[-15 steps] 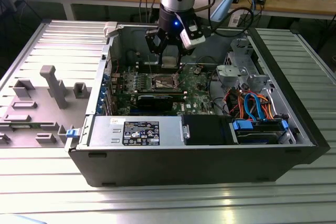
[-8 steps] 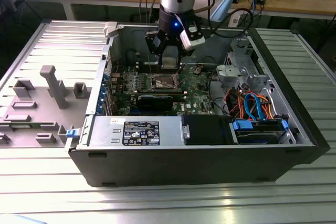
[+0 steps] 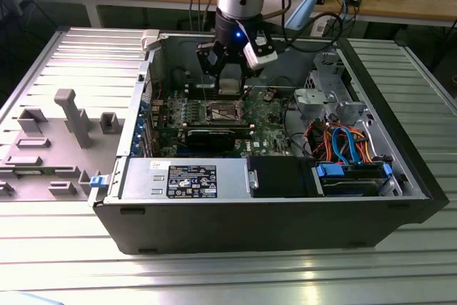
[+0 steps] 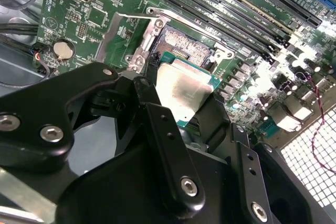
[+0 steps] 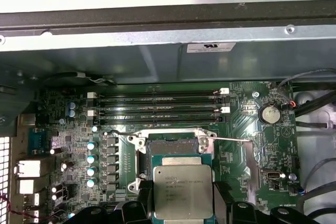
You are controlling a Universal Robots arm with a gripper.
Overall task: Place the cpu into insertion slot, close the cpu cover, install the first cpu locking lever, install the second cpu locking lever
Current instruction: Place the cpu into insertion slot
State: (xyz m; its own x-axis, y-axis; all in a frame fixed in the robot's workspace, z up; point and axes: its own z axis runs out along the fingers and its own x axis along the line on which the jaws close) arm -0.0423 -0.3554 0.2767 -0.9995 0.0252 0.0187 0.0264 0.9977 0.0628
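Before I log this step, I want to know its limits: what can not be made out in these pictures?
- Whether the cpu touches the insertion slot: unclear in both wrist views; the cpu hides part of the slot.
- The cpu's near edge, first wrist view: cut off by the picture's edge.
- The gripper's hold, exterior view: too small to make out in detail.

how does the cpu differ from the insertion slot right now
The cpu has a dull silver top with a green edge; the insertion slot shows a dark contact field inside a silver rim. The cpu is clamped in the gripper, above the green board; the insertion slot sits fixed in that board, with nothing in it. Both are square and look close in size.
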